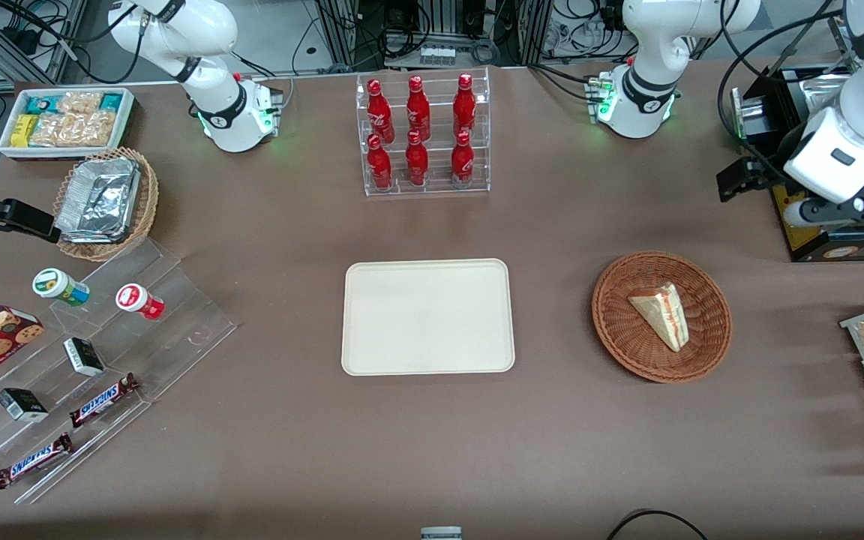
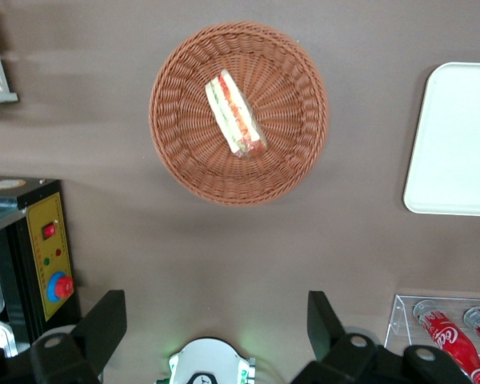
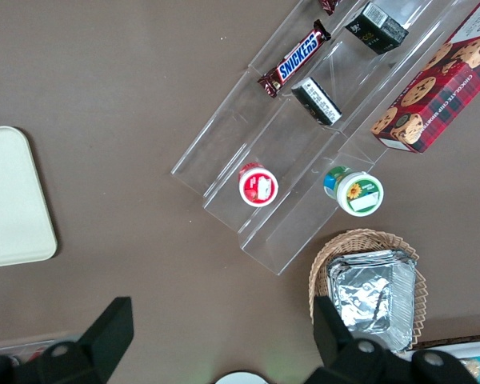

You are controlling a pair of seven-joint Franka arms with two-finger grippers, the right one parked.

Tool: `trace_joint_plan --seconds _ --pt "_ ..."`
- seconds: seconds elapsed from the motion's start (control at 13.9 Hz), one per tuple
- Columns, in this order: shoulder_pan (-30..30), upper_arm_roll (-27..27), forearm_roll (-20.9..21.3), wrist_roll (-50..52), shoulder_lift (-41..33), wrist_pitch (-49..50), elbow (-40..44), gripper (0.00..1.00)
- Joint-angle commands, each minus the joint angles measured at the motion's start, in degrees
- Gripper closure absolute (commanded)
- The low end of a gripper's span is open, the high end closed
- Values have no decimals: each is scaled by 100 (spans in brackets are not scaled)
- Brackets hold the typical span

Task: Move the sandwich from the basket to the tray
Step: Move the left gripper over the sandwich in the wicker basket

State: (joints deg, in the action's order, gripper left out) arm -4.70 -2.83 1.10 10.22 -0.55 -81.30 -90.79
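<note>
The sandwich (image 1: 661, 313), a pale wedge with red, orange and green filling along its cut edge, lies inside the reddish-brown woven basket (image 1: 709, 341), near the basket's middle, its narrow point toward 5 o'clock in the front view. In the left wrist view the same sandwich (image 2: 235, 114) rests on the basket floor (image 2: 184, 152), untouched by anything. The cream tray (image 1: 427, 316) lies flat at the centre of the table, at 9 o'clock from the basket and well apart from it, and it bears nothing; a corner of the tray (image 2: 456, 140) also shows in the wrist view. The working arm's gripper (image 2: 214, 320) hangs high above the table at about 1 o'clock from the basket in the front view, and its two dark fingers (image 2: 106, 320) stand spread wide with nothing between them. Judged from this arrangement, no part of the task is yet accomplished: the approach, the grasp of the sandwich, the lift clear of the basket rim, the carry toward the tray and the release there all remain. A rack of red bottles (image 1: 421, 135) stands at 12 o'clock from the tray.
</note>
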Motion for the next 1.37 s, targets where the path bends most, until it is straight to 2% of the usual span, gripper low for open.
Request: trace_joint_plan --seconds 0.0,0.14,0.22,0.43,0.58,0.79,1.3 --pt "-66 124 -31 -291 -14 140 185 0" --pt "-57 151 4 -249 -59 63 -104 0" --pt "-57 169 30 -223 -233 -190 -523 0" --pt "-57 213 75 819 -770 -1620 -2043 0" --pt "-57 204 83 1672 -806 -2387 -2713 0" --pt "-57 195 83 2334 -780 -3678 -3654 0" --pt "-13 204 75 2485 -140 -5482 -4342 0"
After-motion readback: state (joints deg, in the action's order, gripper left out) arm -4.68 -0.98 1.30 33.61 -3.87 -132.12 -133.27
